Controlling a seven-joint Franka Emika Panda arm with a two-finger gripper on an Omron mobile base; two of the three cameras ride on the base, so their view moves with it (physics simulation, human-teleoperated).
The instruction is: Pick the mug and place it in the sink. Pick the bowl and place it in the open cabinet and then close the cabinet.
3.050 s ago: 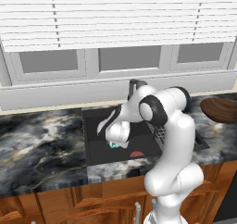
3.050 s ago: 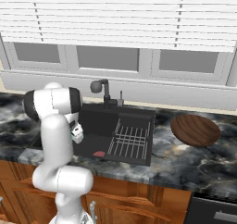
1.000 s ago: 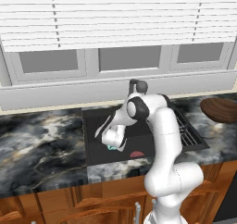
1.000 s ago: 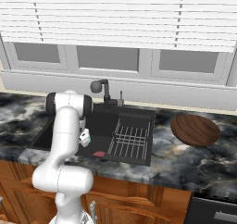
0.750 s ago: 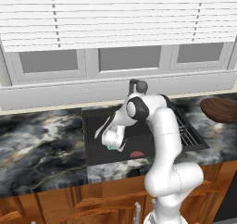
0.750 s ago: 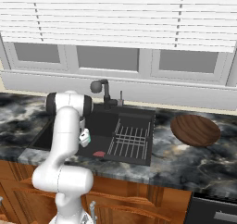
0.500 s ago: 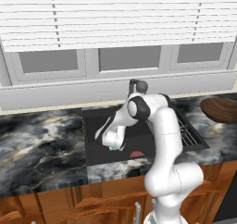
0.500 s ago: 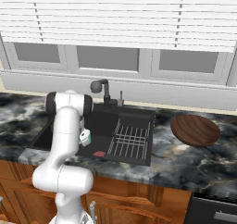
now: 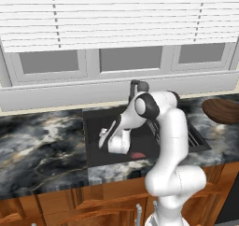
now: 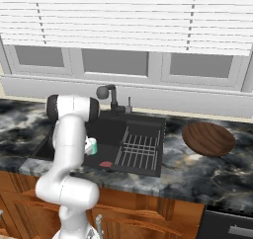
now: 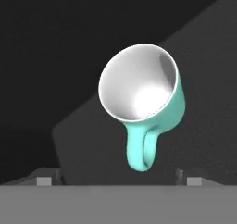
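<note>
Inside the sink (image 10: 148,119), the wire rack (image 10: 139,151) fills the side nearer the bowl (image 10: 208,139). The mug (image 11: 146,96) rests just beyond the parted jaws on the sink's bare dark floor. The faucet (image 10: 108,96) rises behind the sink. Tabletop (image 9: 37,145) left of the sink lies bare.

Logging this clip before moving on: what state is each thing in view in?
Small teal-green mug with white interior: free of the fingers, inside the basin.
Large black recessed sink: holds the mug.
Wide dark-brown wooden bowl: on the counter, untouched.
Two-finger gripper: open, just behind the mug.
White window blinds: lowered.
</note>
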